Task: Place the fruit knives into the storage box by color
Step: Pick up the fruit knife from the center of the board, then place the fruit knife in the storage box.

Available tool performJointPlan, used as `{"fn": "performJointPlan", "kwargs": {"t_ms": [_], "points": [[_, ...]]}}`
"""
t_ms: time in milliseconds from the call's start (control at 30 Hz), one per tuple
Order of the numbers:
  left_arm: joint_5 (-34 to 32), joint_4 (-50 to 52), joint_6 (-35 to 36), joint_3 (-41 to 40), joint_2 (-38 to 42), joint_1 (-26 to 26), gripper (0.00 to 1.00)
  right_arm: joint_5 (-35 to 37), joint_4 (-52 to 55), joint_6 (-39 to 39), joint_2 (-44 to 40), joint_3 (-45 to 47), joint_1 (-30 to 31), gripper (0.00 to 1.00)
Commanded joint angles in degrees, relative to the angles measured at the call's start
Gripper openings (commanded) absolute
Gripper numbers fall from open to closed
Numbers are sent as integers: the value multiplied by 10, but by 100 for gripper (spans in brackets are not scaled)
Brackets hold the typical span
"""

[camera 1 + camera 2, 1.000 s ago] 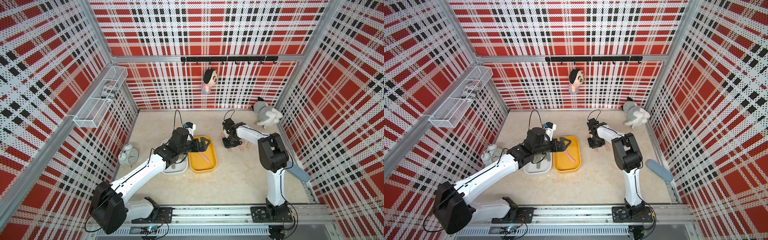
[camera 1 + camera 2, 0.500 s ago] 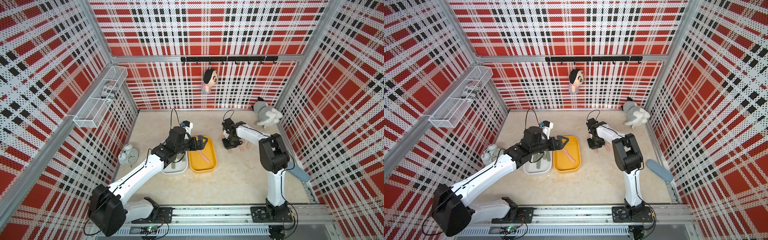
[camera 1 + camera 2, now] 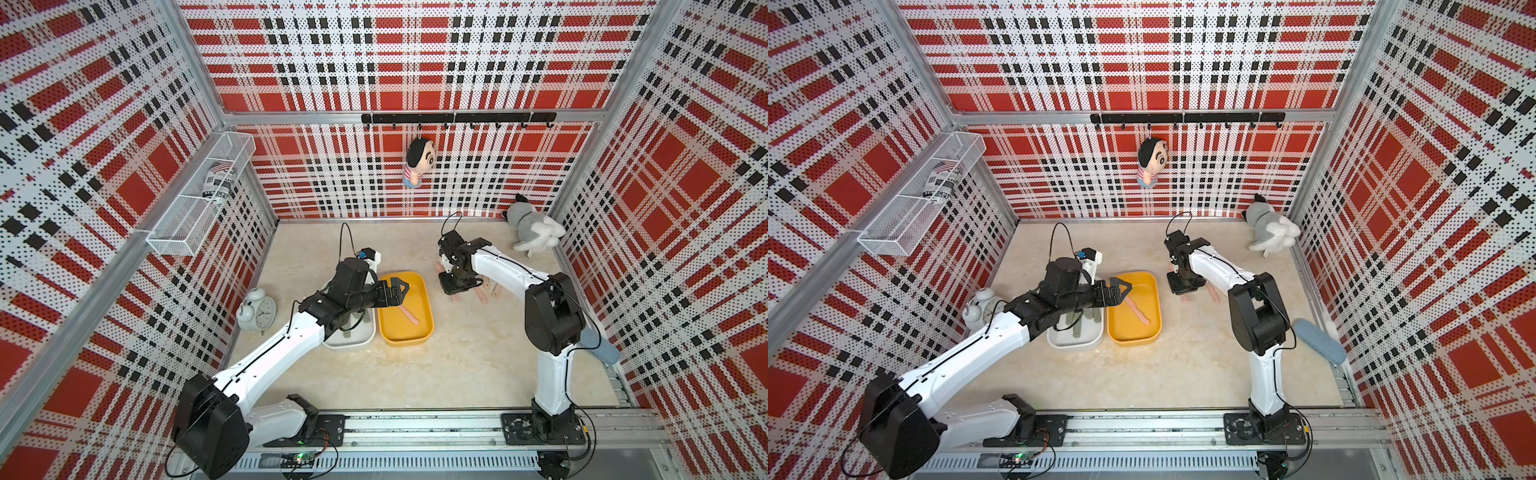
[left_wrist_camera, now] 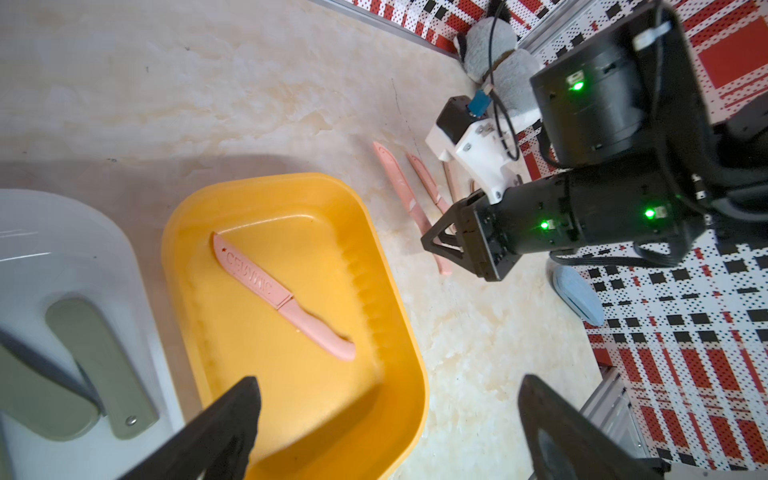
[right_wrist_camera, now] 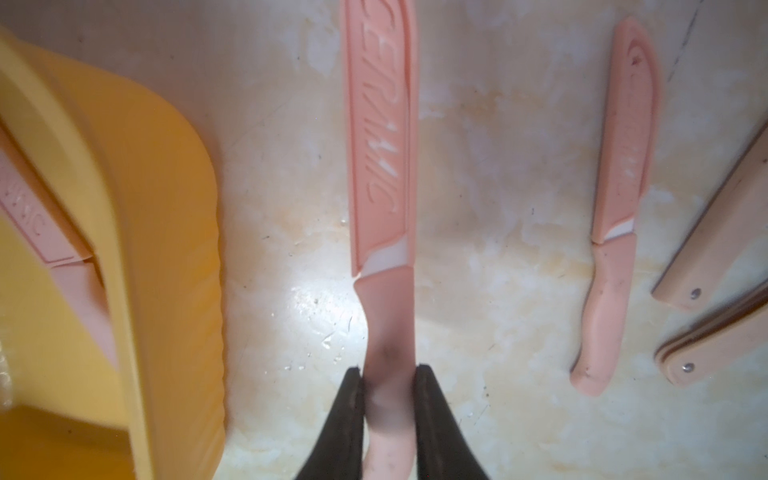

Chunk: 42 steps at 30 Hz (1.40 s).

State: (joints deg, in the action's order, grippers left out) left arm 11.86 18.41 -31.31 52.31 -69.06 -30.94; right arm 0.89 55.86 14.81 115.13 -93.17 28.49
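Red-white-black plaid perforated walls (image 3: 415,62) enclose a beige marbled surface (image 3: 457,365), with a white wire basket (image 3: 172,247) at ten o'clock and a black hook rail (image 3: 457,117) at twelve.

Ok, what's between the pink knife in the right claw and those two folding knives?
Another pink sheathed knife, flat on the table, touching neither; see the right wrist view.

Robot lab test cell, not a home. Perforated plaid panels (image 3: 415,62) on aluminium framing (image 3: 291,118) box it in; left arm (image 3: 270,353) and right arm (image 3: 552,374) mounted on a base rail (image 3: 415,428) at the near edge. Staged props: hanging doll (image 3: 419,162), plush toy (image 3: 534,230), alarm clock (image 3: 257,309), wire basket (image 3: 199,199).
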Motion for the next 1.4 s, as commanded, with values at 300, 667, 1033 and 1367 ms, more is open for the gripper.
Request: {"fn": "performJointPlan", "kwargs": {"t_ms": [300,667,1033,1367], "points": [[-16,60,27,-14,40,23,98,0,47,29,-55,-70,58,21],[-13,80,19,-43,80,29,98,-6,58,58,-33,-128,147,21],[-16,90,8,-74,118,29,98,-42,18,73,18,-104,187,21],[-17,91,0,-79,125,29,98,-8,6,62,57,-72,184,21]]}}
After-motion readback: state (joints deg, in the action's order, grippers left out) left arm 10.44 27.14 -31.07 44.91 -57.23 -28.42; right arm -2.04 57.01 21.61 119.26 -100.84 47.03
